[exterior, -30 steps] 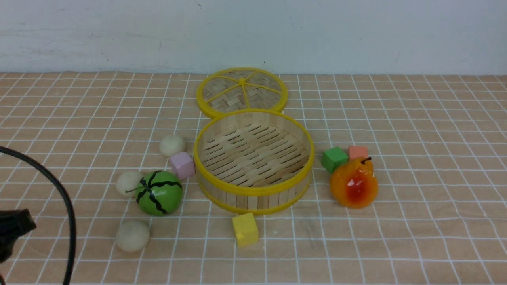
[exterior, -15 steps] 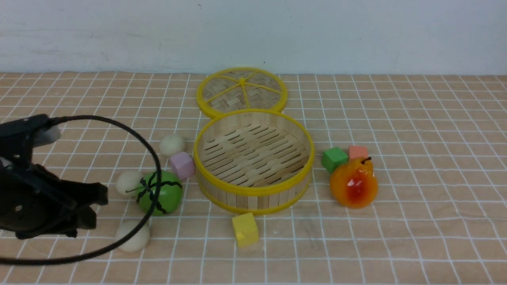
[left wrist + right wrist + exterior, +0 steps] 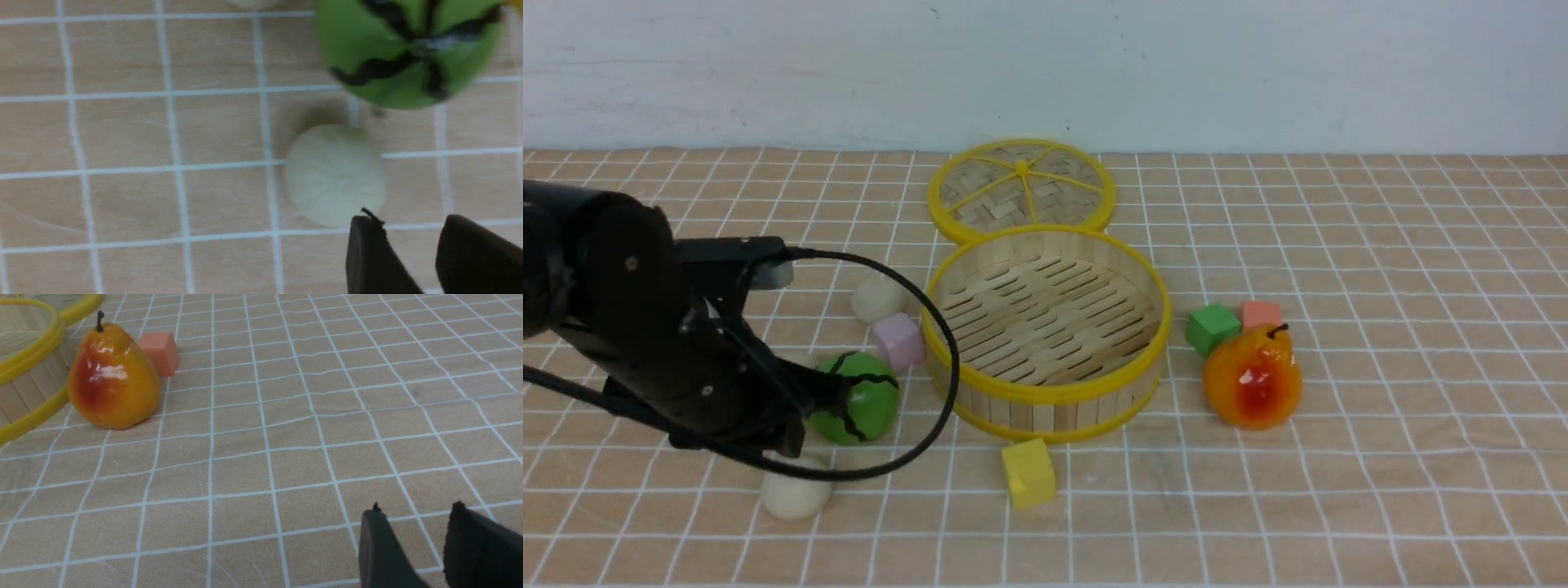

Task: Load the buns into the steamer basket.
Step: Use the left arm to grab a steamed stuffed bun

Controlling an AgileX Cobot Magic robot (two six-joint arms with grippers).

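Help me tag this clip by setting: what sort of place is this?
Probably a robot-lab tabletop, not a kitchen: gridded cloth against a bare wall, toy pear and watermelon ball near the steamer basket, and a robot arm.

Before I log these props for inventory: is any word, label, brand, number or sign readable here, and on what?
None readable: no text on the steamer basket, lid, buns, cubes, pear, watermelon ball or tablecloth. The ball's black marks are painted stripes, not writing.

The buns (image 3: 796, 494) are off-white; the watermelon ball (image 3: 866, 400) green with black zigzags.
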